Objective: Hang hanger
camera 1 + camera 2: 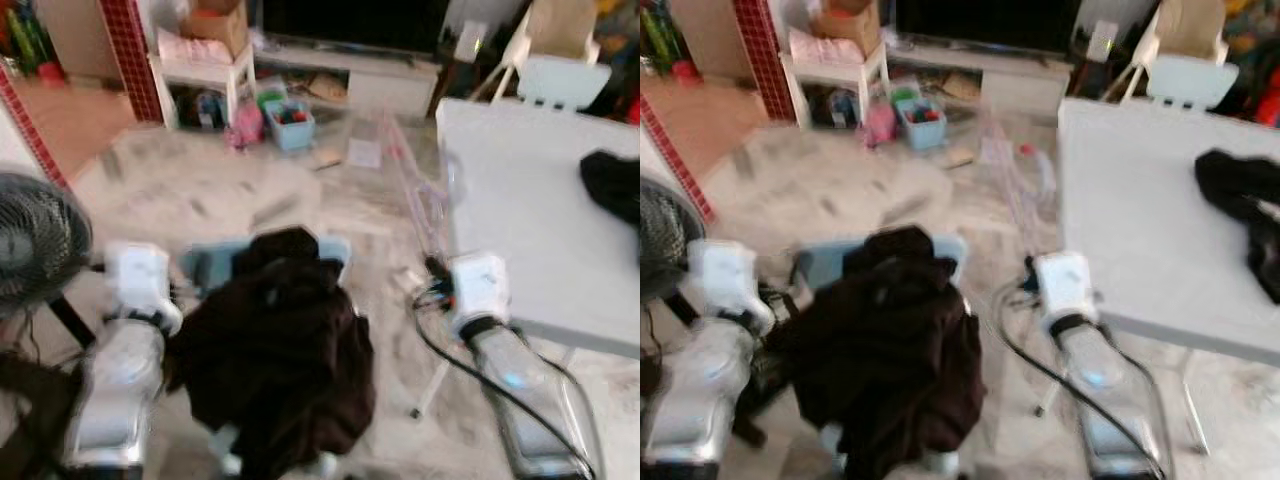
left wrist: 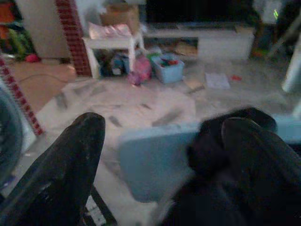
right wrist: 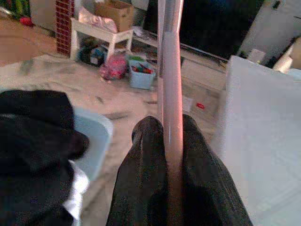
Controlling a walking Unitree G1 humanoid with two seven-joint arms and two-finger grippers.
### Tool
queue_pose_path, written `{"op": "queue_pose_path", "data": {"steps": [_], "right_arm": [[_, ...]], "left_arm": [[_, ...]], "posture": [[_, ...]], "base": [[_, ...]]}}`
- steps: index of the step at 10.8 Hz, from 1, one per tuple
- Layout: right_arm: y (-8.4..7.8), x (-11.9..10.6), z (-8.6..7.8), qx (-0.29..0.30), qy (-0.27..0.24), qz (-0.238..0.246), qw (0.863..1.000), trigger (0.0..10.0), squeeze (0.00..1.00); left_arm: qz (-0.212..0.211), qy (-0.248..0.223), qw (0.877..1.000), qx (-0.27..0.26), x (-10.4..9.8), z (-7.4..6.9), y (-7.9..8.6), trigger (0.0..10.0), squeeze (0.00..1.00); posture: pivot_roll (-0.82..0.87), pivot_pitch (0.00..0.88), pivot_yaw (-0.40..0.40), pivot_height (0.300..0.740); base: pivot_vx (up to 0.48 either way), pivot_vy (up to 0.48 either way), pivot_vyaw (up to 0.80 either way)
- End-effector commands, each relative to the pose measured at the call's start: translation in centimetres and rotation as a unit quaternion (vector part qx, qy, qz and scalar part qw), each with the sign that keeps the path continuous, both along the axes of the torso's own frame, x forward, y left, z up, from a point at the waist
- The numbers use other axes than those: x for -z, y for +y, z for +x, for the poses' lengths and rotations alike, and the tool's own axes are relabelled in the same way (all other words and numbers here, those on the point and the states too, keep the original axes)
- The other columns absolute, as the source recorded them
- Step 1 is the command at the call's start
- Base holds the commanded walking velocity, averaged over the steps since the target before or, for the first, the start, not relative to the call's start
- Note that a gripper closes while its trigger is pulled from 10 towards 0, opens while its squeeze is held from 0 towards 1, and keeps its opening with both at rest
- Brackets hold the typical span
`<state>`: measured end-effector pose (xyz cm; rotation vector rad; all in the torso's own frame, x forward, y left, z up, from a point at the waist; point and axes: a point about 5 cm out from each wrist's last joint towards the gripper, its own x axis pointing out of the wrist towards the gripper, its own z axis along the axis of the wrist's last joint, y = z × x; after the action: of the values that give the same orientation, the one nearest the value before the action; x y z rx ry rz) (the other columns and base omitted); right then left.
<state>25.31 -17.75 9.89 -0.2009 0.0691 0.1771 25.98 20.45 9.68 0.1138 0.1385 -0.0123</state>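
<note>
The right claw (image 3: 173, 155) is clenched on the pink hanger (image 3: 170, 70), whose long axis runs straight out ahead (left claw (image 2: 162, 155) released).

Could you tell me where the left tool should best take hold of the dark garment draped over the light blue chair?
Probably the bunched fold at the top of the dark garment, where it humps over the chair back; the open left tool already faces it from the robot's left.
</note>
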Motion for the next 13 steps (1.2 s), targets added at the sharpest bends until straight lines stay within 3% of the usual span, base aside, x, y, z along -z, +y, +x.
{"op": "queue_pose_path", "data": {"steps": [1,3,4,5,6,7,8,10,13], "right_arm": [[0.2,-0.7,0.2,-0.006,-0.014,0.002,1.000,10.0,0.00],[-0.2,-0.8,0.3,-0.008,-0.013,-0.004,1.000,10.0,0.00],[-0.4,-0.8,0.3,-0.008,-0.011,-0.008,1.000,10.0,0.00],[-0.3,-0.7,0.4,-0.011,-0.009,-0.009,1.000,10.0,0.00],[0.0,-0.8,0.6,-0.014,-0.011,-0.008,1.000,10.0,0.00],[0.0,-1.0,0.6,-0.015,-0.013,-0.009,1.000,10.0,0.00],[-0.5,-1.1,0.4,-0.015,-0.013,-0.014,1.000,10.0,0.00],[-1.3,-1.5,-0.1,-0.010,-0.012,-0.026,1.000,10.0,0.00],[-1.4,-1.8,-0.7,-0.022,-0.008,-0.037,0.999,10.0,0.00]], "left_arm": [[0.022,0.038,0.999,0.000,0.9,0.0,1.5,10.0,0.00],[0.069,0.079,0.993,0.049,1.9,0.1,2.9,10.0,0.00],[0.072,0.104,0.986,0.109,1.8,0.0,2.7,10.0,0.00],[0.065,0.139,0.975,0.158,2.6,-0.8,2.3,10.0,0.00],[0.099,0.174,0.957,0.208,3.8,-1.8,2.2,10.0,0.00],[0.090,0.189,0.953,0.218,4.4,-2.0,2.5,10.0,0.00],[0.130,0.182,0.944,0.242,4.6,-1.7,2.8,10.0,0.00],[0.161,0.183,0.942,0.231,4.9,-0.2,4.4,10.0,0.00],[0.189,0.172,0.930,0.265,5.1,1.4,3.8,10.0,0.00]], "posture": [[-0.04,0.000,-0.065,0.740],[-0.05,0.000,-0.077,0.740],[-0.04,0.000,-0.081,0.740],[-0.04,0.002,-0.083,0.740],[-0.04,0.011,-0.083,0.740],[-0.04,0.015,-0.083,0.740],[-0.06,0.032,-0.088,0.740],[-0.10,0.045,-0.099,0.740],[-0.13,0.062,-0.117,0.740]], "base": [[0.000,0.000,0.00],[0.000,0.000,0.00],[0.000,0.000,0.00],[0.000,0.000,0.00],[0.000,0.000,0.00],[0.000,0.000,0.00],[0.000,0.000,0.00],[0.000,0.000,0.00],[0.000,0.000,0.00]]}}
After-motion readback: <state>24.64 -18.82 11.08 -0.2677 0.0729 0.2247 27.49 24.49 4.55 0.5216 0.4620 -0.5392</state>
